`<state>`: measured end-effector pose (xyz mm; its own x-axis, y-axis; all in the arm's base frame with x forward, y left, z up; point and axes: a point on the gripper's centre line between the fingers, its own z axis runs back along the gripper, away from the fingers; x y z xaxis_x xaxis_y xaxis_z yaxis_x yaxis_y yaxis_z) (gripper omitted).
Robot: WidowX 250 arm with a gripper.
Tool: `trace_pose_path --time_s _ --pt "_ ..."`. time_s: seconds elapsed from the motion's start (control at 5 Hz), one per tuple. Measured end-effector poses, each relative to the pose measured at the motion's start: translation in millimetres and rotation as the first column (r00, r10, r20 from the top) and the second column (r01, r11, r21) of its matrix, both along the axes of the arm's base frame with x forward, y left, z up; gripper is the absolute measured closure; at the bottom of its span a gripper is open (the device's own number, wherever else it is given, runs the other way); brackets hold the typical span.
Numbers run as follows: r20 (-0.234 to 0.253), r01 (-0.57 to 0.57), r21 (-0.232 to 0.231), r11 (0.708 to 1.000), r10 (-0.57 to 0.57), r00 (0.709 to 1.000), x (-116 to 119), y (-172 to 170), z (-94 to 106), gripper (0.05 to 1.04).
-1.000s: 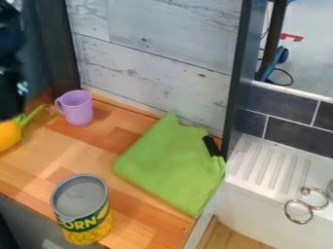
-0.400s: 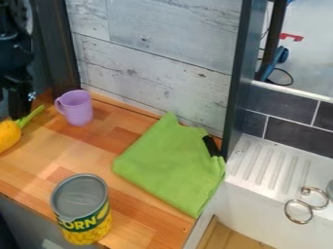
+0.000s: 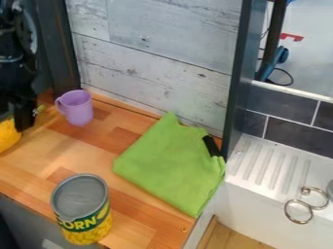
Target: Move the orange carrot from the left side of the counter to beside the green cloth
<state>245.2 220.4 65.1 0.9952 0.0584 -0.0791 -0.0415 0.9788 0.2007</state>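
The black gripper [image 3: 23,114] hangs at the left edge, low over the wooden counter. It overlaps the top end of an orange-yellow carrot-like vegetable [image 3: 8,135] with a green stem; whether they touch I cannot tell. Just right of the gripper stands a purple cup [image 3: 78,108], upright, its handle toward the gripper. A green cloth [image 3: 170,168] lies folded over the counter's right part. Near the front edge a corn can [image 3: 83,209] stands upright.
A black handle-like object [image 3: 211,146] lies at the cloth's right edge. Grey wood panelling [image 3: 156,63] rises behind the counter [image 3: 48,151]. A dark post stands right of it, beside a white sink [image 3: 260,189] with metal rings [image 3: 299,211].
From the upper left, the gripper has come down and slightly right, and now covers part of the vegetable's green stem. The cup, cloth and can have stayed put.
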Motion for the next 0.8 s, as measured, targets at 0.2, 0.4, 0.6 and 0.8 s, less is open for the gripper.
trace_pose_path --time_s 0.2,0.4,0.6,0.8 --pt "-0.035 -0.024 -0.01 1.0 0.024 0.999 -6 13 -22.1 0.083" --pt "-0.074 -0.014 0.027 1.0 0.016 0.997 -9 27 -28.3 0.083" --pt "-0.104 -0.037 0.03 0.999 0.04 0.994 -21 38 -35.9 0.083" --pt "-0.131 -0.033 0.007 0.999 0.034 0.991 -21 40 -52.6 0.141"
